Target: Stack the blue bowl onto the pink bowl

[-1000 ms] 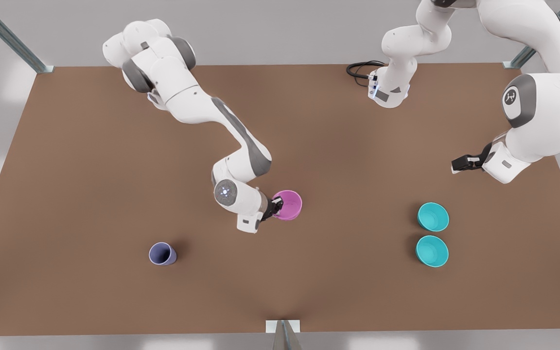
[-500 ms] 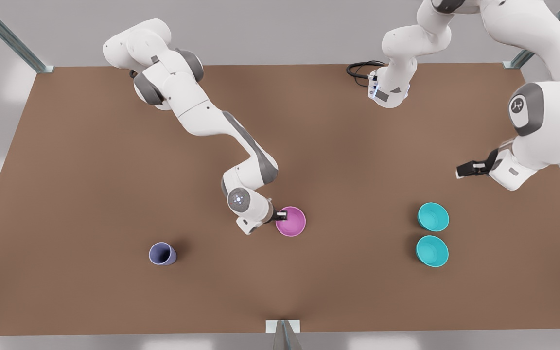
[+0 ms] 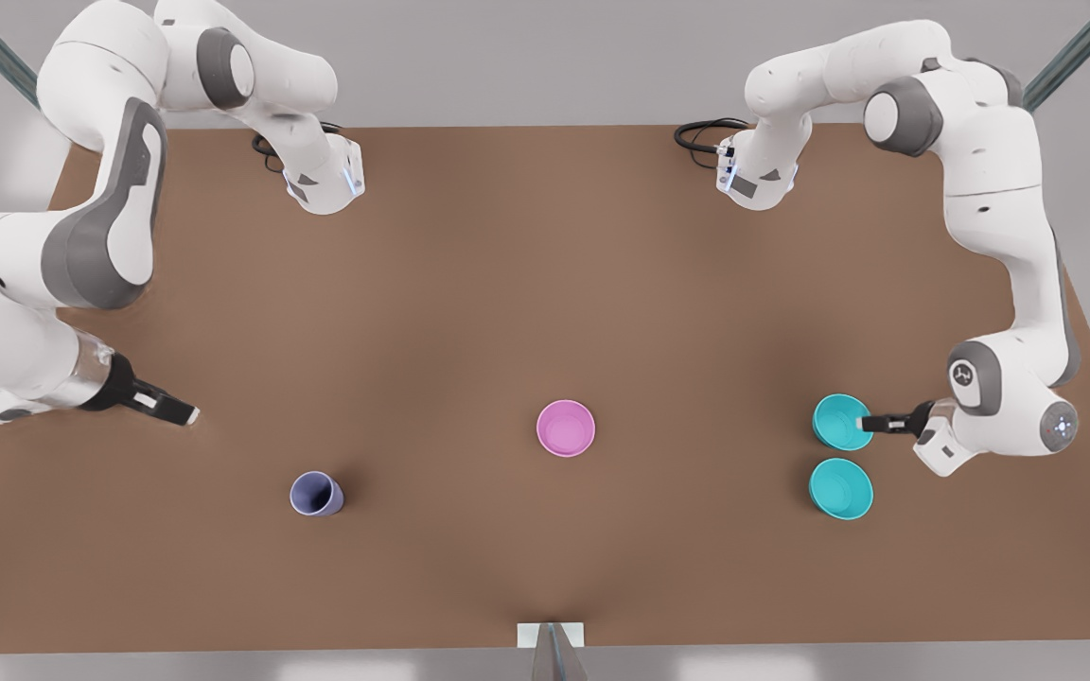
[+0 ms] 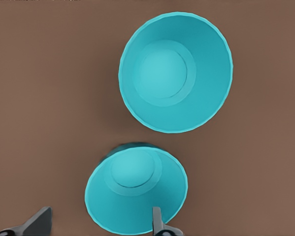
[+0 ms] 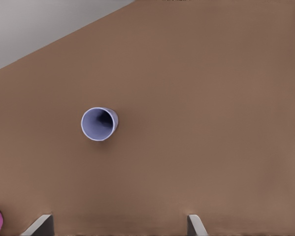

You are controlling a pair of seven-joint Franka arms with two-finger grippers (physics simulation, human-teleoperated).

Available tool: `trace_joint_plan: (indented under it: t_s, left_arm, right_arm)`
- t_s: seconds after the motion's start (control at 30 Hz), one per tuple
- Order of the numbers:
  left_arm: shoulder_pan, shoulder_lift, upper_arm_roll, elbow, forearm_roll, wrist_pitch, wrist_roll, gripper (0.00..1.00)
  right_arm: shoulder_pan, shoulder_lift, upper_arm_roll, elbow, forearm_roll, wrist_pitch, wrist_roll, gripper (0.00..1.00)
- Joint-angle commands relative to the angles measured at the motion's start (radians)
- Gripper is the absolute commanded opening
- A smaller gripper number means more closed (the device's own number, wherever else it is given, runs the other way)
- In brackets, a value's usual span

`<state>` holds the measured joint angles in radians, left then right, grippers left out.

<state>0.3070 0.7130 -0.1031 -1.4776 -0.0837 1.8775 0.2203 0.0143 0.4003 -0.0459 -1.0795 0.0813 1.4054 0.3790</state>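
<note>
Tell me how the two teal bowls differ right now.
The farther teal bowl has the left gripper at its rim, one finger inside and one outside; the nearer teal bowl has nothing touching it. In the front view, the farther bowl sits nearer the arm bases, the nearer bowl closer to the table's front edge. Both are the same colour, shape and size, upright, side by side.

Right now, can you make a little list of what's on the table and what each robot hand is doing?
pink bowl: table middle, alone
blue bowl: left hand at its rim, open
second teal bowl: beside it, untouched
lavender cup: toward the front view's left
right hand: open, waiting near the front view's left edge
stacked: not yet
</note>
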Motion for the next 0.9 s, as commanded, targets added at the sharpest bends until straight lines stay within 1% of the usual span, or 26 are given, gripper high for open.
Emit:
trace_joint_plan:
  t_s: [0.0,0.07,0.1,0.13,0.3,0.33,0.37,0.4,0.43,0.47,0.63,0.67,0.7,0.77,0.83,0.87]
  left_arm:
    - [0.003,0.022,0.000,-0.001,-0.007,0.118,0.353,1.00]
    - [0.003,0.028,0.000,-0.030,-0.007,0.129,0.353,1.00]
    - [0.003,0.028,0.000,-0.046,-0.007,0.129,0.353,1.00]
    - [0.003,0.043,0.000,-0.049,-0.007,0.127,0.355,1.00]
    - [0.003,0.074,0.000,-0.053,-0.007,0.127,0.361,1.00]
    - [0.003,0.074,0.000,-0.053,-0.007,0.127,0.361,0.72]
    - [0.003,0.074,0.000,-0.053,-0.007,0.127,0.361,0.55]
    - [0.006,0.071,-0.001,-0.052,-0.008,0.126,0.360,0.39]
    - [0.007,0.068,-0.001,-0.052,-0.044,0.121,0.358,0.32]
    - [0.007,0.066,-0.001,-0.052,-0.065,0.115,0.358,0.21]
    - [-0.017,0.060,0.000,-0.047,-0.054,0.114,0.352,0.21]
    - [-0.048,0.039,0.000,-0.049,-0.053,0.095,0.317,0.21]
    - [-0.091,-0.049,0.000,-0.050,-0.048,0.009,0.192,0.21]
    - [-0.184,-0.173,-0.001,-0.053,-0.048,-0.083,0.008,0.21]
    - [-0.292,-0.178,-0.004,-0.032,-0.047,-0.143,-0.125,0.21]
    - [-0.388,-0.162,-0.004,0.014,-0.045,-0.143,-0.222,0.21]
  right_arm:
    - [-0.002,-0.121,0.000,-0.100,-0.066,-0.189,-0.468,1.00]
    - [0.012,-0.253,0.001,-0.322,-0.063,-0.021,-0.460,1.00]
    - [0.058,-0.236,-0.020,-0.321,-0.071,-0.014,-0.460,1.00]
    - [0.064,-0.195,-0.031,-0.295,-0.063,-0.016,-0.459,1.00]
    - [0.065,-0.178,-0.026,-0.287,-0.071,-0.006,-0.456,1.00]
    - [0.065,-0.179,-0.026,-0.280,-0.067,-0.006,-0.456,1.00]
    - [0.065,-0.178,-0.026,-0.280,-0.066,-0.006,-0.456,1.00]
    - [0.064,-0.178,-0.028,-0.280,-0.063,-0.008,-0.457,1.00]
    - [0.064,-0.178,-0.028,-0.280,-0.063,-0.008,-0.457,1.00]
    - [0.064,-0.175,-0.028,-0.278,-0.057,-0.006,-0.457,1.00]
    - [0.065,-0.170,-0.028,-0.278,-0.055,-0.006,-0.456,1.00]
    - [0.065,-0.170,-0.028,-0.278,-0.055,-0.006,-0.456,1.00]
    - [0.065,-0.169,-0.028,-0.278,-0.055,-0.006,-0.457,1.00]
    - [0.065,-0.166,-0.026,-0.278,-0.055,-0.006,-0.457,1.00]
    - [0.065,-0.164,-0.026,-0.277,-0.057,-0.006,-0.457,1.00]
    - [0.065,-0.163,-0.028,-0.277,-0.055,-0.006,-0.457,1.00]
